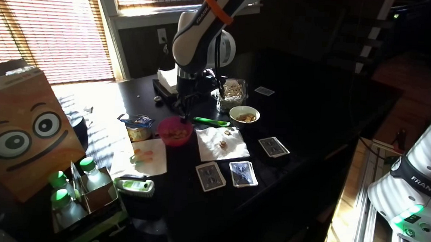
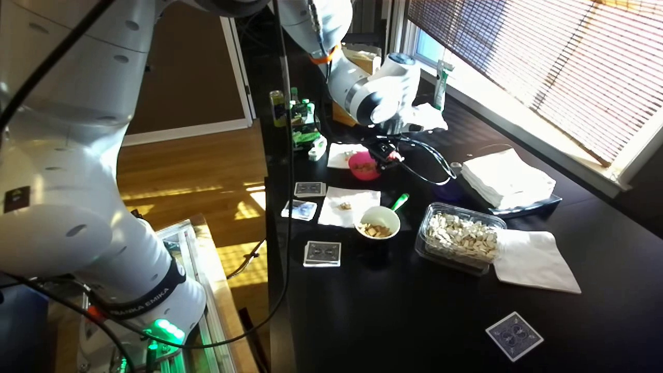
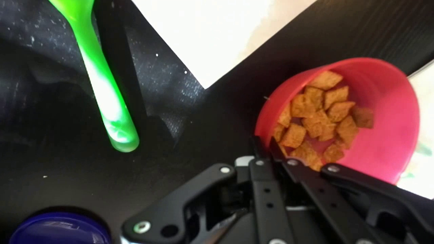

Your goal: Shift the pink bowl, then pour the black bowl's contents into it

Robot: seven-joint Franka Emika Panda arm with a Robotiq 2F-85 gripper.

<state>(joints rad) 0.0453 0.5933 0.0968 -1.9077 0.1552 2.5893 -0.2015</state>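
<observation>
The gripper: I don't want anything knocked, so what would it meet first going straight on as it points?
Probably the table: the gripper points roughly downward, shut on the pink bowl at its rim. Whether the bowl rests on the table is unclear.

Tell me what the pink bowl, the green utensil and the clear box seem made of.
Pink bowl: probably plastic, smooth with a soft sheen, thin-edged and evenly coloured.
Green utensil: glossy, likely plastic; a bright highlight runs along it.
Clear box: shiny, likely thin plastic, its contents showing through; glass possible.
</observation>
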